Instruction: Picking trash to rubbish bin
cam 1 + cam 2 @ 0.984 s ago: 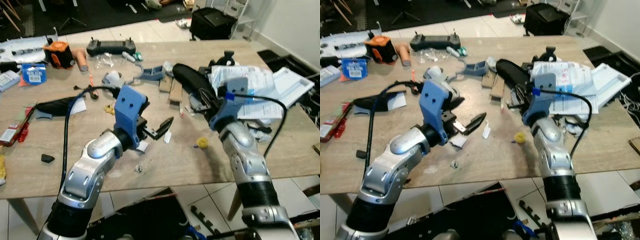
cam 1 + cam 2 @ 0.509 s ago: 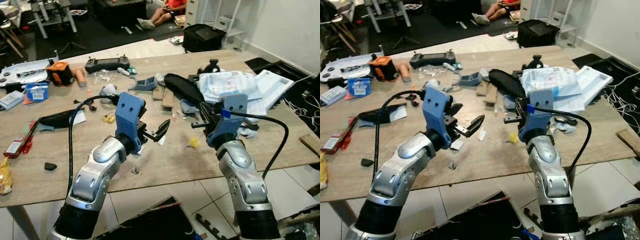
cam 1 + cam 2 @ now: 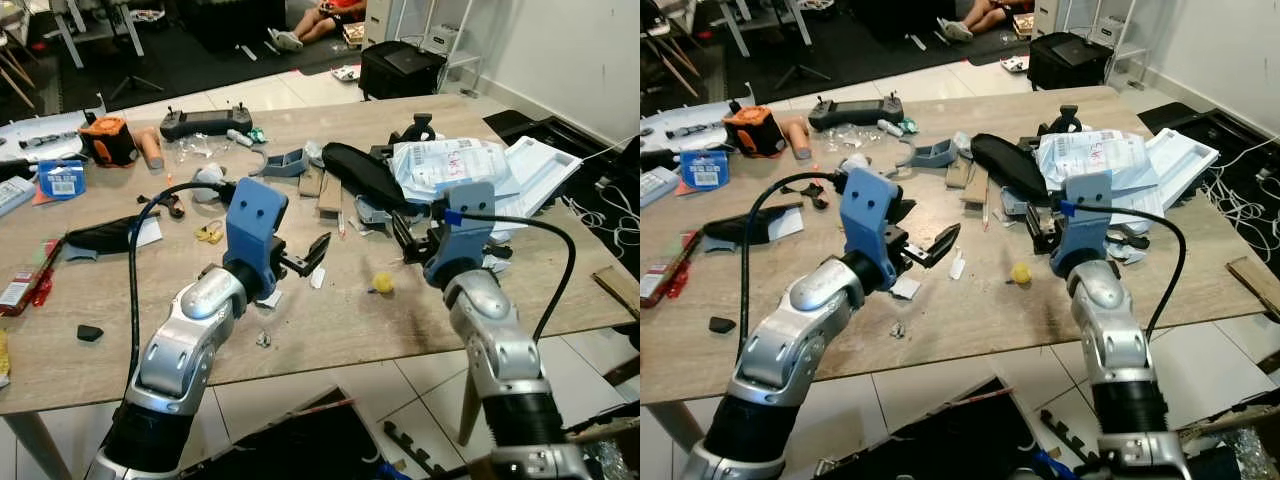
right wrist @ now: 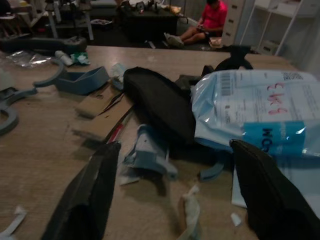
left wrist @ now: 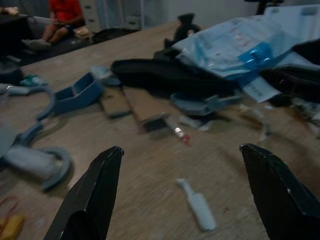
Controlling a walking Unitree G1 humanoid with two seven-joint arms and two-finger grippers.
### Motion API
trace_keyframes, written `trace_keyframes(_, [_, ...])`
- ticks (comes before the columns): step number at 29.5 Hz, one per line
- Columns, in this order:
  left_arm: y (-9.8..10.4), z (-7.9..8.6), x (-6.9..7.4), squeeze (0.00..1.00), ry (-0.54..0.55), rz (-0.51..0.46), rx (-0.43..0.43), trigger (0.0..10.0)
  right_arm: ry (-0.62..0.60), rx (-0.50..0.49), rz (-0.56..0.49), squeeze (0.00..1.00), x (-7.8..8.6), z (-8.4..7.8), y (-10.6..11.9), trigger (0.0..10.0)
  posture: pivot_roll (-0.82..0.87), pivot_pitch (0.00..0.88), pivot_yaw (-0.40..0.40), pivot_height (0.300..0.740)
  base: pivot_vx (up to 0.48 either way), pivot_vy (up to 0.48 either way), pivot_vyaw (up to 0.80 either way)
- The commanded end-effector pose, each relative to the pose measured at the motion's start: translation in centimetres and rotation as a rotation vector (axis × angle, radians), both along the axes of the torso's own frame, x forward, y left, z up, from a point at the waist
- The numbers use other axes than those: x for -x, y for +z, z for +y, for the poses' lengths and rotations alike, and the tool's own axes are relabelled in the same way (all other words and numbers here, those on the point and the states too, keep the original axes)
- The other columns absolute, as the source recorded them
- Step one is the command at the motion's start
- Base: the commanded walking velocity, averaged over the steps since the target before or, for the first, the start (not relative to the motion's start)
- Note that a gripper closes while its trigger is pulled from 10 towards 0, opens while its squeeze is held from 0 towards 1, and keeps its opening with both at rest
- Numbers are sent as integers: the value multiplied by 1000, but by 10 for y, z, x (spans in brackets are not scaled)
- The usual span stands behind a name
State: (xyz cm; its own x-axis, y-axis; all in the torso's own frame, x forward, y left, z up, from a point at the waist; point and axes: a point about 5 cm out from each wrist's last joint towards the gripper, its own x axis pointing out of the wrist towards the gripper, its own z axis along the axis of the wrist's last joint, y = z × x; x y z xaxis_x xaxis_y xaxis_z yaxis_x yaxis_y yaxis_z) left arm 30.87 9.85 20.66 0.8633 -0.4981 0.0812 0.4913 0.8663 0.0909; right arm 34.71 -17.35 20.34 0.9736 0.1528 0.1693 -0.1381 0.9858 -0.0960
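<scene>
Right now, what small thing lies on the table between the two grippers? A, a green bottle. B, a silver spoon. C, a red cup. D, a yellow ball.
D: a small yellow ball sits on the wooden table between the left gripper and the right gripper.

My head views are bright, evenly lit and sharp; both my wrist views are dim and softly blurred

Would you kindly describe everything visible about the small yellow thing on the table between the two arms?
The yellow lump is small, rounded and crumpled-looking, perhaps foam or wadded paper. It lies loose on the wooden table, touching only a small dark-blue scrap. The open left end effector hangs to one side of it, the open right end effector to the other; neither touches it.
</scene>
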Motion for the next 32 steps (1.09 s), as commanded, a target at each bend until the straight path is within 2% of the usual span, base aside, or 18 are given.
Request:
trace_keyframes(1, [0, 5, 0, 0, 47, -12, 2, 10000, 13, 15, -8, 1000, -2, -1, -1, 10000, 121, 186, 7, 740, 0, 0, 0])
trace_keyframes(4, [4, 12, -3, 0, 91, -21, 9, 10000, 27, 37, -27, 1000, -11, -7, 5, 10000, 124, 226, -28, 740, 0, 0, 0])
trace_keyframes(5, [4, 12, -3, 0, 91, -21, 9, 10000, 27, 37, -27, 1000, -11, -7, 5, 10000, 124, 226, -28, 740, 0, 0, 0])
trace_keyframes(9, [11, 14, -1, 0, 56, -58, -23, 10000, 43, 42, -8, 1000, -28, -17, 9, 10000, 137, 266, -65, 740, 0, 0, 0])
trace_keyframes(12, [13, 14, 0, 0, 54, -65, -25, 10000, 44, 31, -4, 1000, -32, -19, 9, 10000, 151, 285, -76, 740, 0, 0, 0])
trace_keyframes(13, [17, 16, 2, 0, 53, -77, -28, 10000, 39, 6, 12, 0, -40, -21, 7, 10000, 184, 311, -85, 740, 0, 0, 0])
trace_keyframes(16, [18, 17, 3, 0, 54, -80, -31, 10000, 37, -3, 19, 0, -42, -22, 6, 10000, 184, 311, -85, 740, 0, 0, 0])
trace_keyframes(21, [26, 17, 10, 0, 41, -92, -44, 10000, 53, -90, 74, 0, -52, -18, -1, 10000, 259, 362, -90, 740, 0, 0, 0])
trace_keyframes(32, [40, 17, 14, 0, 22, -117, -56, 10000, 71, -110, 80, 0, -61, -7, 2, 10000, 321, 385, -94, 740, 0, 0, 0])
